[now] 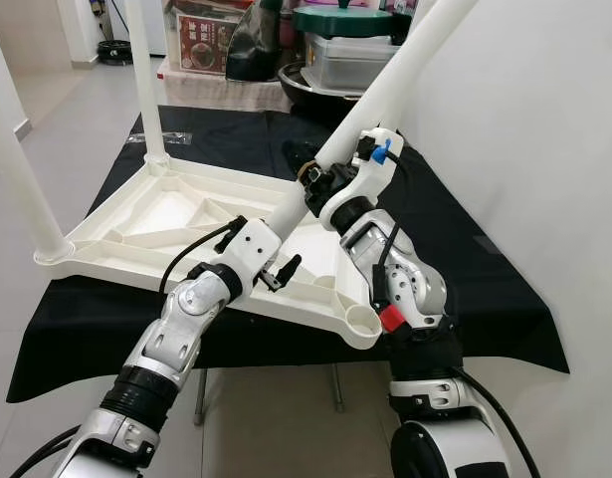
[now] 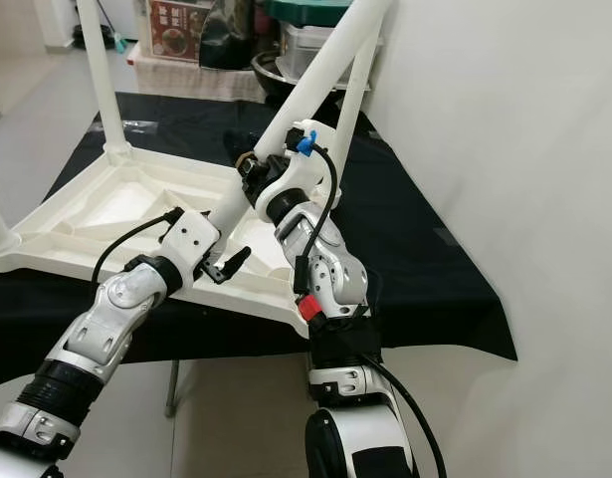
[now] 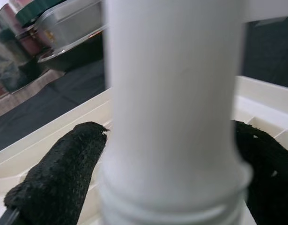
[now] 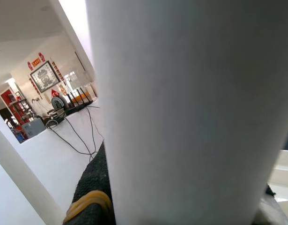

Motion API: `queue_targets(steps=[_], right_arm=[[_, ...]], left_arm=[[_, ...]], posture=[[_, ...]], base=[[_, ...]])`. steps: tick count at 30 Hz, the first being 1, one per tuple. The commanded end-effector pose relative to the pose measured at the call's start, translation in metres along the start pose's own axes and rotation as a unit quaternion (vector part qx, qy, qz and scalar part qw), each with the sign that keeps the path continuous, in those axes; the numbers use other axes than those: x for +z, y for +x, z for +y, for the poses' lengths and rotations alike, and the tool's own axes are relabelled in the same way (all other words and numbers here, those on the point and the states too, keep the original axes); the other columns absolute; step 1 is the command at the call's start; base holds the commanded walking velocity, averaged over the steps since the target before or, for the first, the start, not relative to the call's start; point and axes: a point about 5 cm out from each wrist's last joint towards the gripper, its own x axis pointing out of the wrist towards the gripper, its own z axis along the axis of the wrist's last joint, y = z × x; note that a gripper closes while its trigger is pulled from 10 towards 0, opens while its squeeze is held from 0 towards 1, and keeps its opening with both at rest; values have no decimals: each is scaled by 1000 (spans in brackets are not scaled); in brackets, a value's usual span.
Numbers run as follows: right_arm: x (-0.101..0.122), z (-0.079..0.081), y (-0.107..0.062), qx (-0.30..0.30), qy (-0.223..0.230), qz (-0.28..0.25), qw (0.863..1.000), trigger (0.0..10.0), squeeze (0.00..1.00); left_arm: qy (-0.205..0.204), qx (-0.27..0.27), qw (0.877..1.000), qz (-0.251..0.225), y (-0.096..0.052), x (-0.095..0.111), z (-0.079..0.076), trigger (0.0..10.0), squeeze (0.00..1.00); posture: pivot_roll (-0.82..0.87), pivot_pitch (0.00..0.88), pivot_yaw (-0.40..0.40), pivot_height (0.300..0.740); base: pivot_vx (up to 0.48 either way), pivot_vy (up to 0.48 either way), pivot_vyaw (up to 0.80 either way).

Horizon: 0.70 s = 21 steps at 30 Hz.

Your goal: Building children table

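A white plastic table top (image 1: 176,214) lies upside down on a black cloth. Two white legs (image 1: 146,80) (image 1: 17,169) stand upright in its left corners, and another leg (image 2: 353,95) rises at the far right. Only my right gripper holds a further white leg (image 1: 395,80), which is tilted up toward the right wall. My left gripper (image 1: 274,254) is open around its lower end, with black fingers (image 3: 59,173) spread on both sides. Higher up the same leg, my right gripper (image 1: 320,184) is shut around it. The near right corner socket (image 1: 363,321) stands open.
The black cloth (image 1: 485,279) covers a low table whose front edge is close to me. A white wall (image 1: 544,119) runs along the right. Storage boxes and a pot (image 1: 335,50) crowd the back. Tiled floor (image 1: 57,119) lies to the left.
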Motion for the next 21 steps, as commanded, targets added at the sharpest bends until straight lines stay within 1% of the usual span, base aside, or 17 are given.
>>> queue_targets(steps=[1,2,4,5,6,7,8,10,11,12,13,14,15,17,18,19,21], right_arm=[[11,-1,1,1,-10,-21,1000,0,0],[14,-4,1,-5,-19,-26,999,0,0],[14,-4,1,-5,-19,-26,999,0,0],[21,-10,1,-14,-31,-34,999,0,0],[29,-18,1,-26,-47,-46,998,0,0],[29,-18,1,-26,-47,-46,998,0,0],[35,-24,1,-35,-56,-54,996,0,0],[48,-37,-1,-56,-88,-71,992,0,0],[48,-37,-1,-56,-88,-71,992,0,0],[52,-41,-3,-60,-94,-74,991,0,0],[52,-41,-3,-60,-94,-74,991,0,0],[56,-47,-5,-69,-117,-76,988,0,0],[59,-51,-8,-71,-128,-79,986,5529,0],[59,-51,-8,-71,-128,-79,986,5529,0],[61,-56,-12,-76,-146,-81,983,10000,0],[62,-58,-15,-79,-162,-83,980,10000,0],[62,-58,-15,-79,-162,-83,980,10000,0]], left_arm=[[-12,12,1000,12,-3,-4,7,10000,0],[-18,21,999,20,-7,-7,11,10000,0],[-18,21,999,20,-7,-7,11,10000,0],[-29,33,999,30,-14,-13,15,10000,0],[-43,41,997,38,-22,-19,15,10000,0],[-43,41,997,38,-22,-19,15,10000,0],[-53,45,997,44,-28,-23,14,10000,0],[-68,54,995,48,-41,-28,8,10000,0],[-68,54,995,48,-41,-28,8,10000,0],[-73,56,995,44,-46,-27,4,10000,0],[-73,56,995,44,-46,-27,4,10000,0],[-92,70,993,38,-53,-27,-1,10000,0],[-119,88,989,32,-60,-25,-6,10000,0],[-119,88,989,32,-60,-25,-6,10000,0],[-136,88,986,23,-69,-22,-16,10000,0],[-147,91,985,19,-77,-21,-25,10000,0],[-147,91,985,19,-77,-21,-25,10000,0]], posture=[[71,0,-100,740],[72,3,-97,740],[72,3,-97,740],[73,5,-100,740],[75,7,-102,740],[75,7,-102,740],[75,7,-102,740],[80,15,-107,740],[80,15,-107,740],[80,17,-109,740],[80,17,-109,740],[82,23,-109,740],[82,27,-111,740],[82,27,-111,740],[83,31,-115,740],[83,31,-115,740],[83,31,-115,740]], base=[[0,0,0],[0,0,0],[0,0,0],[0,0,0],[0,0,0],[0,0,0],[0,0,0],[0,0,0],[0,0,0],[0,0,0],[0,0,0],[0,0,0],[0,0,0],[0,0,0],[0,0,0],[0,0,0],[0,0,0]])
